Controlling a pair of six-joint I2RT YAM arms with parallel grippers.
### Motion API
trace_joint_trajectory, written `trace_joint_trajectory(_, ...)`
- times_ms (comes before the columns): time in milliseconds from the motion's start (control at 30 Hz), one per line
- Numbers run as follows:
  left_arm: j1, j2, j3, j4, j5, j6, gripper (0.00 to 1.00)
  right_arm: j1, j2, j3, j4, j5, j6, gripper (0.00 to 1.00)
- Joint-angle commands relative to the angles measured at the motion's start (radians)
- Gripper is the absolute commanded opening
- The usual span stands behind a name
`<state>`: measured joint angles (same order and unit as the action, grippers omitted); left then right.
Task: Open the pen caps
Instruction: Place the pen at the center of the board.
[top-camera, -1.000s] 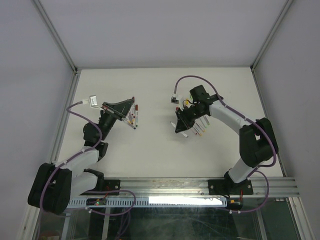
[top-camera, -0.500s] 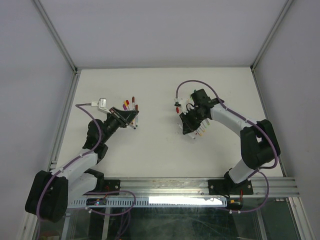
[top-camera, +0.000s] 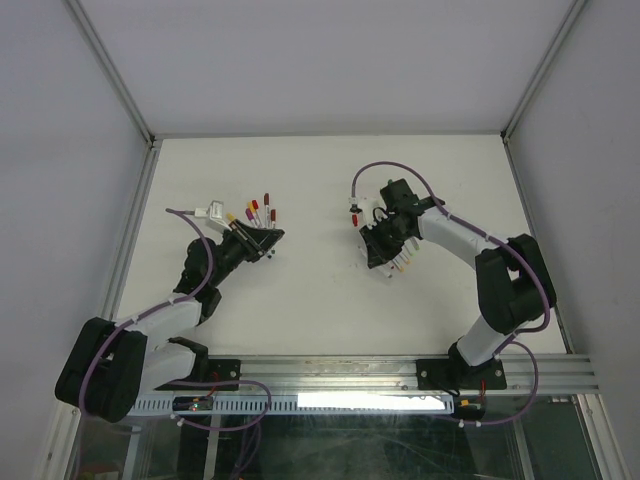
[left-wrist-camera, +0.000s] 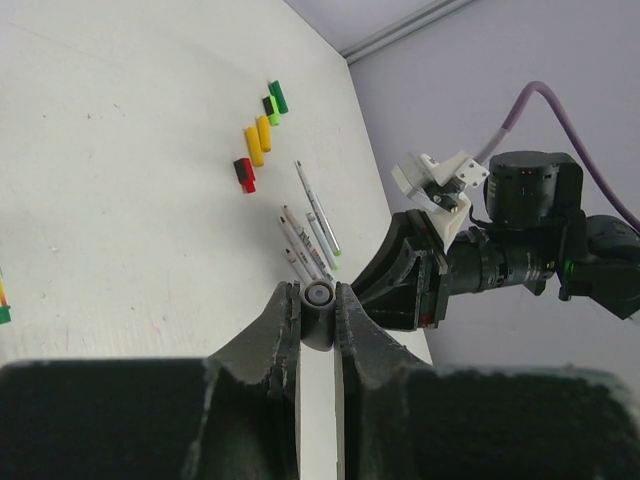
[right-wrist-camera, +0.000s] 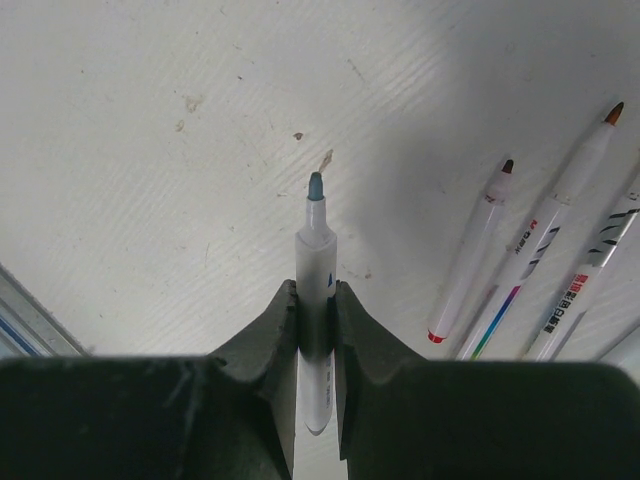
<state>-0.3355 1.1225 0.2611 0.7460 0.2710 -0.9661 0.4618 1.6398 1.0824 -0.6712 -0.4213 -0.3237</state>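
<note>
Holding cap and pen apart

Left tool (left-wrist-camera: 317, 295) clenched on grey cap (left-wrist-camera: 318, 312). Right tool (right-wrist-camera: 314, 292) clenched on bare-tipped pen (right-wrist-camera: 313, 245). Since a second ago the left arm drew back, uncovering capped pens (top-camera: 258, 210) on the counter (top-camera: 320, 180).

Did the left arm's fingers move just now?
Yes. The left fingers dropped back toward the metal rail, leaving the pen caps uncovered beyond them.

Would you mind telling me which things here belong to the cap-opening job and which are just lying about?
Job in hand: right gripper, shut on the blue-tipped pen; left gripper, shut on a small cap.
Lying about, already finished: loose caps; uncapped pens.
</note>
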Motion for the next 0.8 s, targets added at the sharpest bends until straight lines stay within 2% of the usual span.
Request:
trace_joint_trajectory(0,-0.015,0.003,-0.008,0.082,0.024,-0.016,0.00,-0.002,0.001,0.005,0.037,0.022,0.014,0.05)
trace_joint_trajectory(567,-0.043,0.062,0.001,0.112,0.016,-0.026,0.00,0.001,0.054,0.007,0.059,0.090,0.051,0.08)
trace_joint_trajectory(767,-0.060,0.091,0.013,0.125,0.013,-0.027,0.00,0.019,0.080,0.008,0.096,0.160,0.101,0.11)
